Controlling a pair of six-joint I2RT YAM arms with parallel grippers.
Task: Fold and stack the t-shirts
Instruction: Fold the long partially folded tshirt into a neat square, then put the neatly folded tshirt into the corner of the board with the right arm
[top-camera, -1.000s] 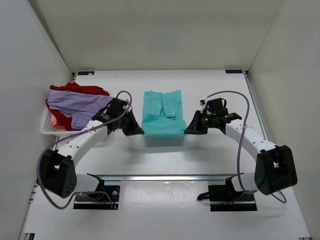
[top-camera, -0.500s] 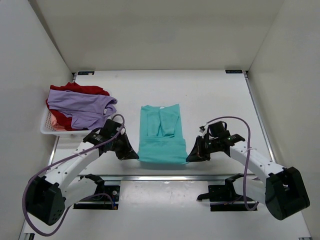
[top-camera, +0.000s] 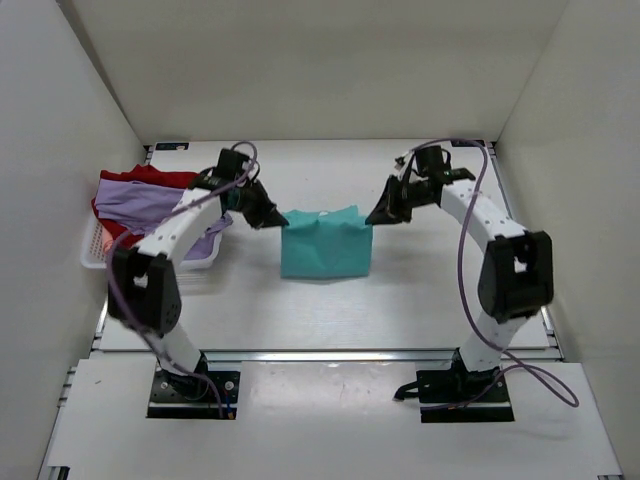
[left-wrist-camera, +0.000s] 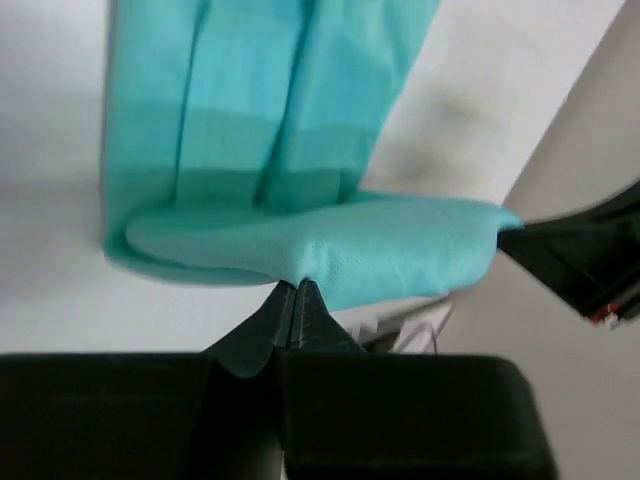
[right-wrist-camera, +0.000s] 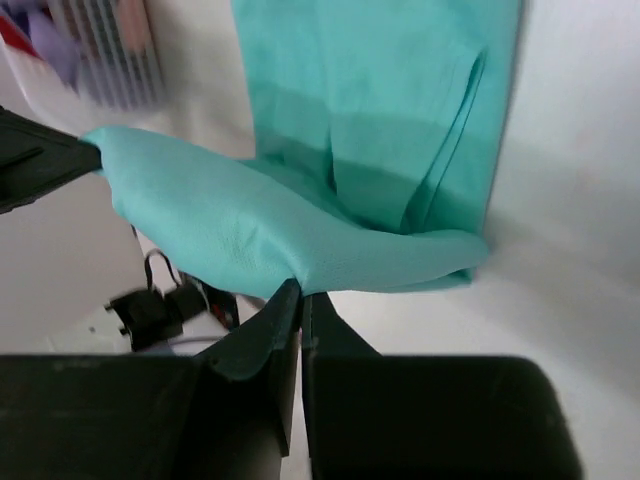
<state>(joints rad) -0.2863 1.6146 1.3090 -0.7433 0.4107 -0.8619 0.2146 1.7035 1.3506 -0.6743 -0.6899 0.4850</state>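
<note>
Holding up a fold of the teal t-shirt (top-camera: 325, 250) at mid-worktop (top-camera: 420, 290).
Pinched tight in the left hand (top-camera: 277, 221) at one corner and in the right hand (top-camera: 373, 216) at the other, lower layer flat below; heaped over the white basket (top-camera: 95, 255) far left, lavender t-shirt (top-camera: 150, 200) and red t-shirt (top-camera: 172, 178).

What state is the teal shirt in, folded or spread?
Folded: the shirt doubles over itself, edge pinched by left hand and right hand.

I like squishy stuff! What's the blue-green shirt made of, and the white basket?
The teal shirt looks like soft, matte knit cloth: it sags and creases where the jaws pinch it, and looks smooth up close. The white basket is probably hard plastic, judging by its stiff thin slats.
</note>
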